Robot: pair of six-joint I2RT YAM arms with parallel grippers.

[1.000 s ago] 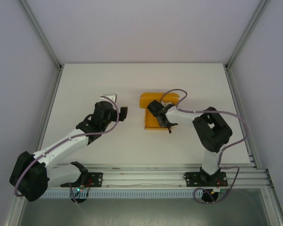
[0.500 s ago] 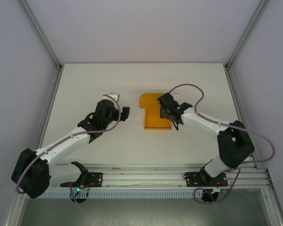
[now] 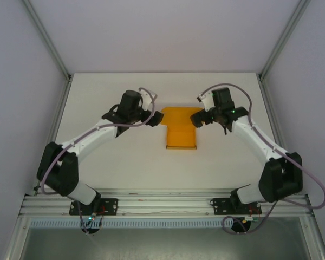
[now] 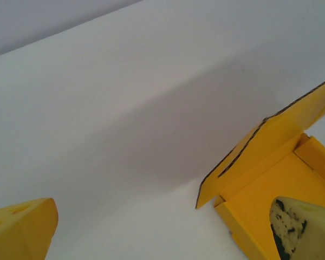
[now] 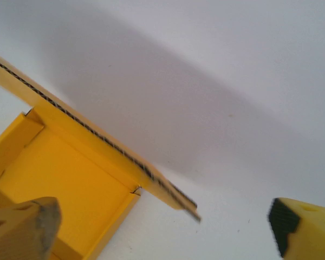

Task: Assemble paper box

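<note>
The orange paper box [image 3: 181,130] lies in the middle of the white table, its walls partly folded up and a wide flap raised at its far end. My left gripper [image 3: 152,115] stands open at the box's far left corner. In the left wrist view that corner and flap [image 4: 271,162] sit just inside the right fingertip [image 4: 300,227], with the gripper [image 4: 162,233] open over bare table. My right gripper [image 3: 200,118] is open at the far right corner. In the right wrist view the box [image 5: 59,179] lies by the left fingertip [image 5: 21,230], and nothing is gripped by the gripper [image 5: 162,227].
The white table [image 3: 124,157] is bordered by aluminium frame posts [image 3: 49,43] at the back corners and a rail [image 3: 162,203] along the near edge where the arm bases stand. White walls close in the sides and back.
My right gripper let go of the box's near right side, opened wide and swung to its far right corner. My left arm reached forward to the far left corner, staying open.
</note>
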